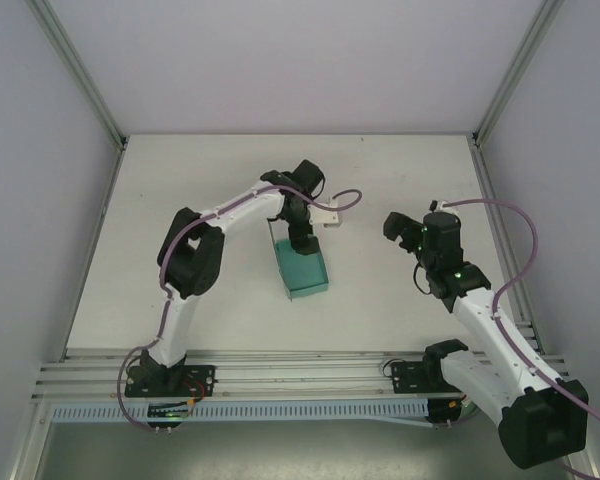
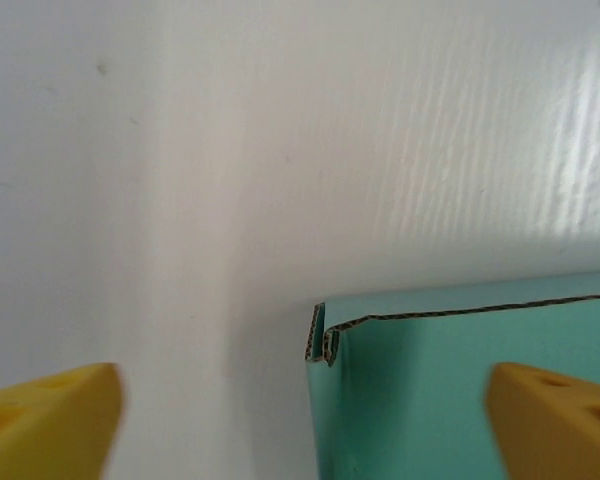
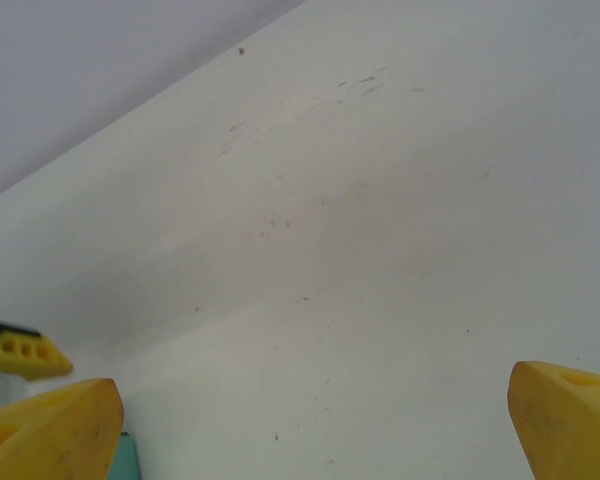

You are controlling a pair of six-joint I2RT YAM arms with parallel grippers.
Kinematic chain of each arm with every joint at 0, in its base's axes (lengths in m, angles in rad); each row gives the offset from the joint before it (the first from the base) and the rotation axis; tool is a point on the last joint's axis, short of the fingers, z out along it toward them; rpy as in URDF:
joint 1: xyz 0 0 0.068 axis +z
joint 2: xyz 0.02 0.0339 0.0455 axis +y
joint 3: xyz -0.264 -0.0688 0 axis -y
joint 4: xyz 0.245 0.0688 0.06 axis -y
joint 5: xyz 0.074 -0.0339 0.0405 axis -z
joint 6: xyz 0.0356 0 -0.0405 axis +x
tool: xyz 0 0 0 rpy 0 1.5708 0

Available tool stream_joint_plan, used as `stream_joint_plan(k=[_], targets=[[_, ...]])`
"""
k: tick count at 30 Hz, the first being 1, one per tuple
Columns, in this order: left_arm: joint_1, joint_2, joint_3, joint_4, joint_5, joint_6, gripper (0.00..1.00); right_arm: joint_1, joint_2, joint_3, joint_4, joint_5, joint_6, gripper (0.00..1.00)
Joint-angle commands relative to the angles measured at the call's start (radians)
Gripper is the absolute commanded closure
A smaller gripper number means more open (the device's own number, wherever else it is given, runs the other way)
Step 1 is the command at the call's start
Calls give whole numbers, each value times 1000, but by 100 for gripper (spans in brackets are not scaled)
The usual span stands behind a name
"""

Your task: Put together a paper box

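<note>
Teal paper box (image 1: 302,268): left gripper (image 1: 298,232), jaws spread and empty, straddles its far corner, whose unheld wall may spring outward; right gripper (image 1: 398,226), also spread, well apart.

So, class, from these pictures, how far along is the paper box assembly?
Done so far: the paper box stands on the table as a shallow tray, walls up, one edge doubled over at the corner. In hand: nothing gripped; the left jaws stand open over its far end, the right jaws open, off to the side. Left: I cannot tell whether any flap needs tucking.
</note>
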Motion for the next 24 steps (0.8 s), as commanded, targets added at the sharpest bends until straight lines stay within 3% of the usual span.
stream_joint_plan(k=[1, 6, 8, 10, 13, 17, 20, 24], targets=[[-3, -136, -23, 93, 54, -45, 2, -7, 7, -21, 91, -66, -83, 1], [57, -249, -83, 310, -79, -285, 2, -9, 83, -5, 188, -235, -236, 1], [104, -253, -30, 319, -211, -474, 1, -4, 172, 67, 146, -381, -323, 1], [164, -243, 51, 234, -267, -662, 1, 19, 282, 158, 76, -474, -427, 1], [276, -279, -1, 225, -179, -868, 1, 81, 453, 283, 21, -544, -662, 1], [387, -370, -208, 274, -69, -1008, 1, 161, 700, 513, -194, -615, -1099, 1], [399, -444, -383, 322, -149, -1053, 2, 217, 877, 720, -421, -636, -1367, 1], [401, -594, -568, 342, -145, -1122, 2, 257, 1118, 1029, -709, -644, -1486, 8]])
